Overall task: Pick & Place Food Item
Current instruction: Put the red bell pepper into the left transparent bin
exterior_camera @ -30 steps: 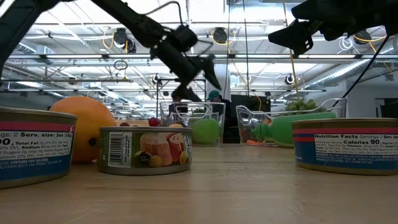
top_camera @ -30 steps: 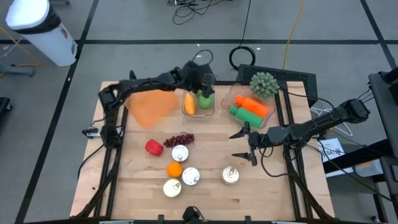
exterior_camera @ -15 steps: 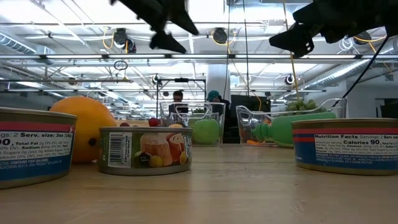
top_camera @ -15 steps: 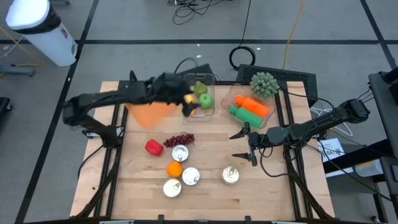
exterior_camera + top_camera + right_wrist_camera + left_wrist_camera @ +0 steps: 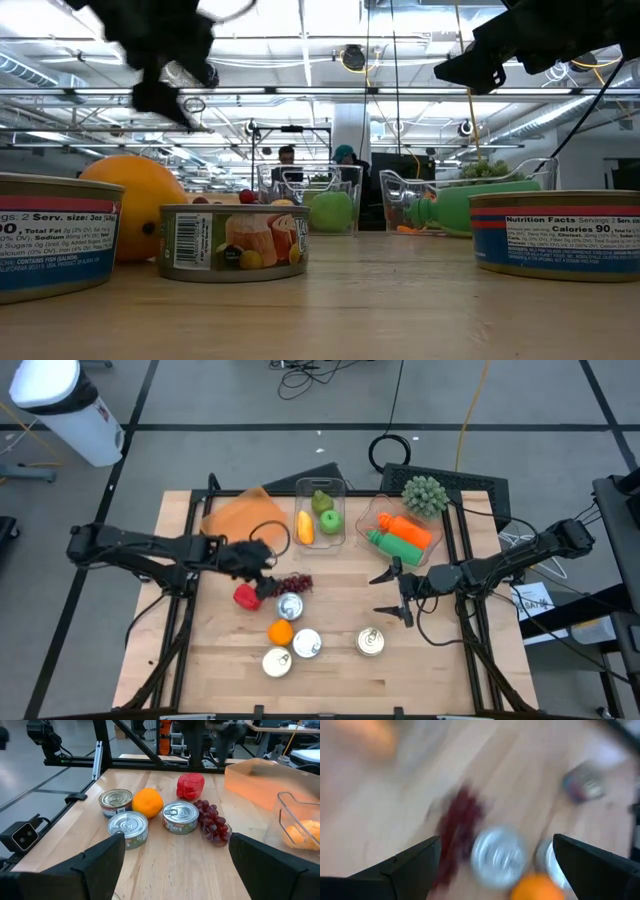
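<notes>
Your left gripper (image 5: pixel 262 563) is moving fast, spread and empty, well above the red pepper (image 5: pixel 247 596), beside the grapes (image 5: pixel 291 584); the pepper looks light, smooth, slippery, so pinch across its middle

A white bin (image 5: pixel 62 405) is standing on the grey floor (image 5: pixel 200 390) beyond the worktop's (image 5: pixel 340 610) far left corner. Black cables (image 5: pixel 310 375) are lying coiled on the floor behind it. Two people (image 5: pixel 315 158) are sitting far back in the room, under ceiling lights (image 5: pixel 350 55).
</notes>
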